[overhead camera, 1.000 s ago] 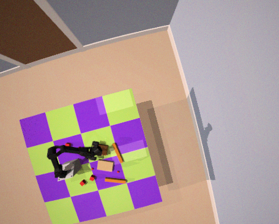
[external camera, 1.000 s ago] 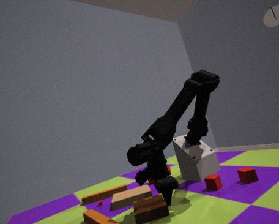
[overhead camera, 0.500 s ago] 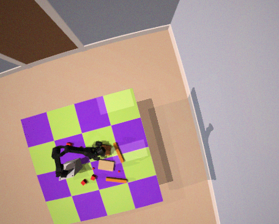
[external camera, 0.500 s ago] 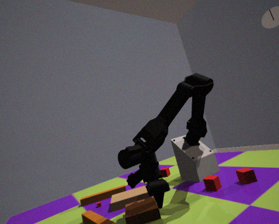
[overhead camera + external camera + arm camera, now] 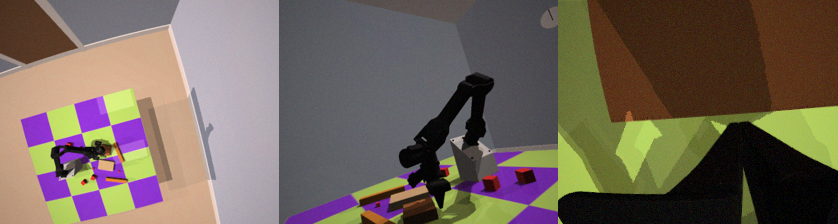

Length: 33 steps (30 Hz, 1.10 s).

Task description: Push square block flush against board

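Directly ahead of the closed, empty gripper [image 5: 440, 200] lies the dark brown square block [image 5: 420, 210], its near side just beyond the fingertips. Past the block, an orange board [image 5: 119, 152] lies close by its far side; whether they touch cannot be told. The black arm [image 5: 450, 114] reaches forward from its grey pedestal [image 5: 475, 165], wrist bent steeply down. Beneath is a purple-and-green checkered mat [image 5: 61, 122] on tan floor [image 5: 92, 67], grey walls [image 5: 355, 76] behind.
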Available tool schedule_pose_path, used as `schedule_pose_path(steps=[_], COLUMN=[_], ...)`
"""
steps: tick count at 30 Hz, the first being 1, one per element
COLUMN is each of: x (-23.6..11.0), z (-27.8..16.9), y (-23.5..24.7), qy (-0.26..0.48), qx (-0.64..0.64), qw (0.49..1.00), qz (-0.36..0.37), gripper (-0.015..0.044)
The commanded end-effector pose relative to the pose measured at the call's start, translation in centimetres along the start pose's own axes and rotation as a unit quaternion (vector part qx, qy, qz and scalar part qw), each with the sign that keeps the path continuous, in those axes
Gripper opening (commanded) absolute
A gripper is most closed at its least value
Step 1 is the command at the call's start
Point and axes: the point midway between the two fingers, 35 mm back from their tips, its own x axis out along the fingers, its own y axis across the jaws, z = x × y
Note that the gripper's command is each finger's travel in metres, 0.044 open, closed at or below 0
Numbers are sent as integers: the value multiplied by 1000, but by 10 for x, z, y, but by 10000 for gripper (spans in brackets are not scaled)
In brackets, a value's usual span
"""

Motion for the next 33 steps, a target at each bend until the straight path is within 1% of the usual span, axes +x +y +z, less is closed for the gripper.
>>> schedule_pose_path(steps=[1, 22, 24, 26, 27, 33], x=[2, 2, -11, -41, -51, -54], z=[-9, -40, -35, -34, -35, -35], y=[-2, -4, -1, -1, -1, -1], qy=[2, 3, 2, 2, 2, 2], qx=[4, 5, 2, 4, 4, 5], qw=[1000, 1000, 1000, 1000, 1000, 1000], qz=[-3, -3, -2, -3, -4, -4], gripper=[0, 0, 0, 0, 0, 0])
